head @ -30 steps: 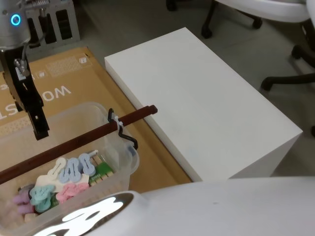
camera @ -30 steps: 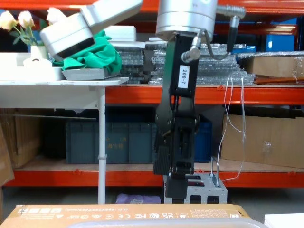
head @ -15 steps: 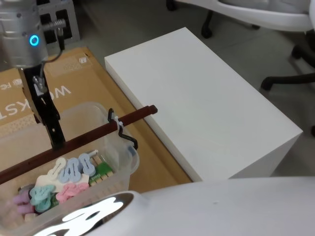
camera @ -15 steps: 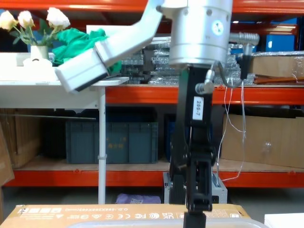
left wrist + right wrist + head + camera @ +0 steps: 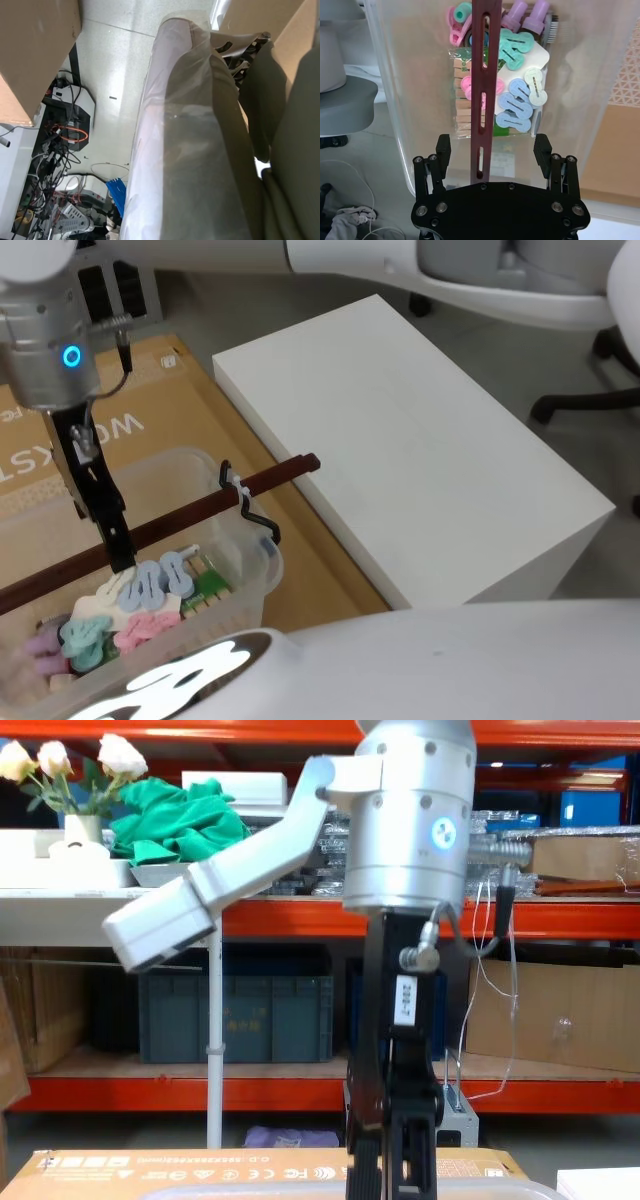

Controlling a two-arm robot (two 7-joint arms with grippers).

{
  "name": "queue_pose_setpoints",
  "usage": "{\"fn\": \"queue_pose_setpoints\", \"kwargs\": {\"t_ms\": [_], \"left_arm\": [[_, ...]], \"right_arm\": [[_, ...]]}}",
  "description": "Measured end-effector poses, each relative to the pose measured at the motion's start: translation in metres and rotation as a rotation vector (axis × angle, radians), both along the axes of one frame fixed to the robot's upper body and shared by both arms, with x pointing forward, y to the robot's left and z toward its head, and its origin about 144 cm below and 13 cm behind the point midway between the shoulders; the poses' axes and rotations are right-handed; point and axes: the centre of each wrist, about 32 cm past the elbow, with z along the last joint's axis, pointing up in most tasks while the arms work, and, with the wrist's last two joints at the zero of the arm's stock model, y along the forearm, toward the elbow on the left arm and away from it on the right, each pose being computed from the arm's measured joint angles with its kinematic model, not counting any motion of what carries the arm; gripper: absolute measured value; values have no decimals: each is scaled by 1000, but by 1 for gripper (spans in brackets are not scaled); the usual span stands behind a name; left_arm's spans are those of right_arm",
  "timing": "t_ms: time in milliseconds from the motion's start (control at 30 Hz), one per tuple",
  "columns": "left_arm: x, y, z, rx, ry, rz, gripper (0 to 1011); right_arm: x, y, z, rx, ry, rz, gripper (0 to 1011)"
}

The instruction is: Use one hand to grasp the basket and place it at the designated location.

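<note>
Well, in the head view the basket sits at the lower left, on a flat brown cardboard box. A big white block stands just beside it. A thin red-brown handle bar runs across the top of the basket. A black clip and a white zip tie hold the bar at the rim. Little clips in many colours lie inside. The right gripper hangs from a silver arm with a blue ring light. Its tip is right at the bar.

From the right wrist view, the right gripper is wide open. The handle bar runs between its two fingers, and they do not touch it. It holds nothing. The colourful clips lie below in the basket.

Seen from the chest view, the right gripper points straight down. Its tip is at the basket rim at the bottom edge.

The left wrist view looks at a pale floor and a tangle of cables.
</note>
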Motion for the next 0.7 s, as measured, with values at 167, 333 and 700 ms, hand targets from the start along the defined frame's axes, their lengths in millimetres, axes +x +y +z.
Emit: {"fn": "queue_pose_setpoints", "kwargs": {"t_ms": [167, 333, 700], "left_arm": [[0, 0, 0, 0, 0, 0, 0], [0, 0, 0, 0, 0, 0, 0], [0, 0, 0, 0, 0, 0, 0]], "right_arm": [[0, 4, -11, -13, 7, 6, 1000], [-1, 5, -17, -19, 2, 7, 1000], [-2, 5, -27, -25, -18, -9, 1000]]}}
